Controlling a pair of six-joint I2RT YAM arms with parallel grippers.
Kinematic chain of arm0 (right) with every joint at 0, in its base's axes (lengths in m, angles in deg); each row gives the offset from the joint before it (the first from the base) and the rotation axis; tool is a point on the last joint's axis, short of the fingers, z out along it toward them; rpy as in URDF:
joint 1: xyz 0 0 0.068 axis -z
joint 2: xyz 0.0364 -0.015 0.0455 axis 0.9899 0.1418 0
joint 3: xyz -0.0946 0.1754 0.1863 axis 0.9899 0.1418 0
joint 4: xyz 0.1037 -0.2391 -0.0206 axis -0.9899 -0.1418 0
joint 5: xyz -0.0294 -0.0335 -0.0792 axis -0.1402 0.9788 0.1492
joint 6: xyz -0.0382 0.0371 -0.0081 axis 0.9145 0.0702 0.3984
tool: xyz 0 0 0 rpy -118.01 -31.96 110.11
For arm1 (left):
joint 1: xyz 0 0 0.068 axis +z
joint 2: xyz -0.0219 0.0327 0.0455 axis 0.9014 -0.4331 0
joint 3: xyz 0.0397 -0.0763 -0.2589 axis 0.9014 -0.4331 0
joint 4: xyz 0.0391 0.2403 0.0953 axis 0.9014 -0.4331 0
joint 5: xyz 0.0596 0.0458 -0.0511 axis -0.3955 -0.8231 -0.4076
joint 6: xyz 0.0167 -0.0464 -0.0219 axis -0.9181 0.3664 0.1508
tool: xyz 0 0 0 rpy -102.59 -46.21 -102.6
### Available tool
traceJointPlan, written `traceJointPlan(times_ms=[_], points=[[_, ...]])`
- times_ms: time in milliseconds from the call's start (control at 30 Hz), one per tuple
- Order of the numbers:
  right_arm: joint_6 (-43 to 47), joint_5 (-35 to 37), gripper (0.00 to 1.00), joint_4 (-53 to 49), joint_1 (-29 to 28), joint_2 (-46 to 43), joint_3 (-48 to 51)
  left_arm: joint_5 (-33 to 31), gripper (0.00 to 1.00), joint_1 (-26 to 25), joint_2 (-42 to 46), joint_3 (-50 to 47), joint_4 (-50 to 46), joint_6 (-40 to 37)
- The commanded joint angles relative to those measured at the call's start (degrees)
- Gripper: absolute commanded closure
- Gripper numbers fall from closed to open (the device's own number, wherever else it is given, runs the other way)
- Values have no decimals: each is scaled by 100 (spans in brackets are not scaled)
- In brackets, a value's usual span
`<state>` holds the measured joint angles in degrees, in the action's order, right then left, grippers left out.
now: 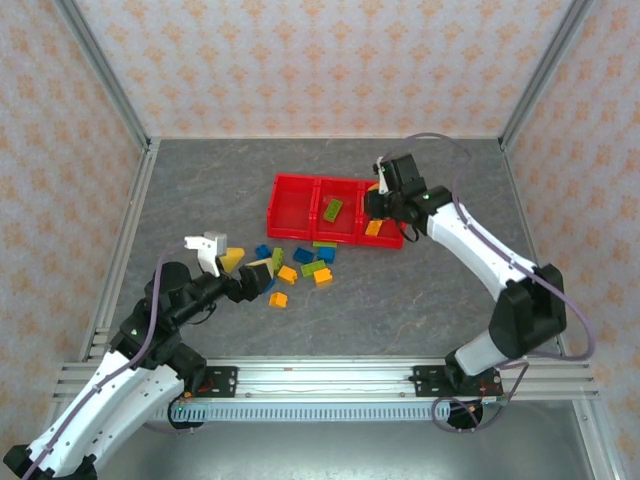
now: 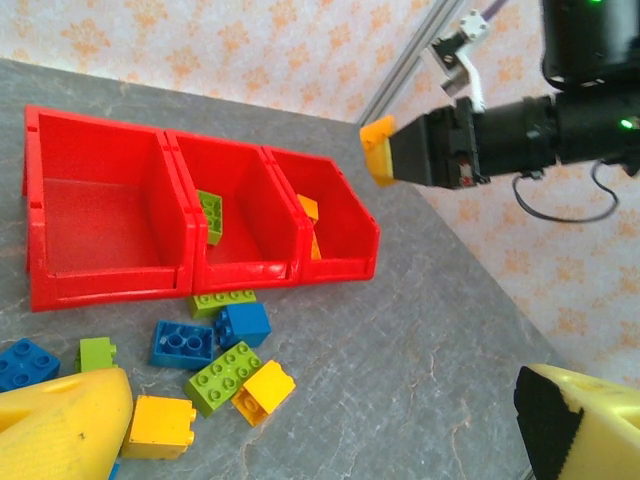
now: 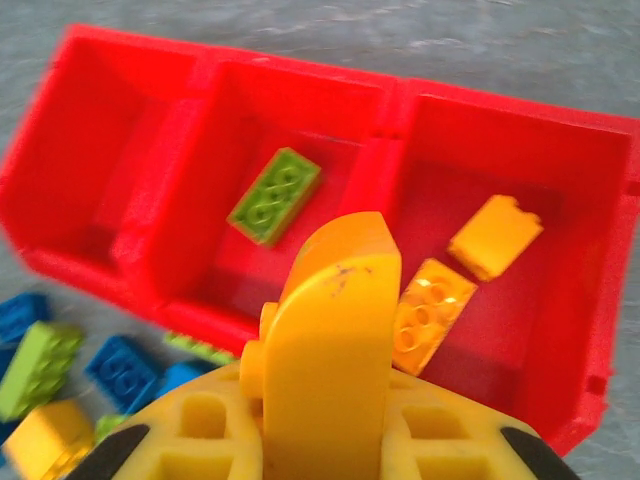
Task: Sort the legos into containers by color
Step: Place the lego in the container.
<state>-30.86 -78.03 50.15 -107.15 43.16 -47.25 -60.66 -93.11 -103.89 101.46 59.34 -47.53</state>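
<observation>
So the tabletop (image 1: 400, 300) is a dark grey slab with a marbled, stone-ish look, and it's matte. Three walls (image 1: 320, 60) box it in, all covered in pale pinkish wallpaper with a repeating orange ornament pattern. Silver metal posts run up the back corners, one on the left (image 1: 105, 70) and one on the right (image 1: 545, 70). Along the near edge there's a grooved aluminium rail (image 1: 330, 378), and just below that a pale ribbed strip (image 1: 310, 410) runs the same way.
</observation>
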Motion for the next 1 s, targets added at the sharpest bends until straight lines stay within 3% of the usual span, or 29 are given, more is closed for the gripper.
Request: traceJointPlan(times_ms=[0,367,600,733,867,967], points=[[-141,30,86,-198,270,454,-392,262,1,-14,-62,-138,231,-106],[-4,10,87,-465,427,2032,-1580,313,1,-13,-53,-209,307,-40],[-13,134,84,-342,462,2126,-1437,275,1,-14,-6,-208,308,-35],[-29,242,73,-286,465,2069,-1239,276,1,-13,-27,-209,317,-35],[-45,253,48,-280,460,1962,-1120,220,1,-13,-59,-191,263,-54],[-153,287,35,-243,458,1754,-1026,127,1,-11,-50,-182,220,-44]])
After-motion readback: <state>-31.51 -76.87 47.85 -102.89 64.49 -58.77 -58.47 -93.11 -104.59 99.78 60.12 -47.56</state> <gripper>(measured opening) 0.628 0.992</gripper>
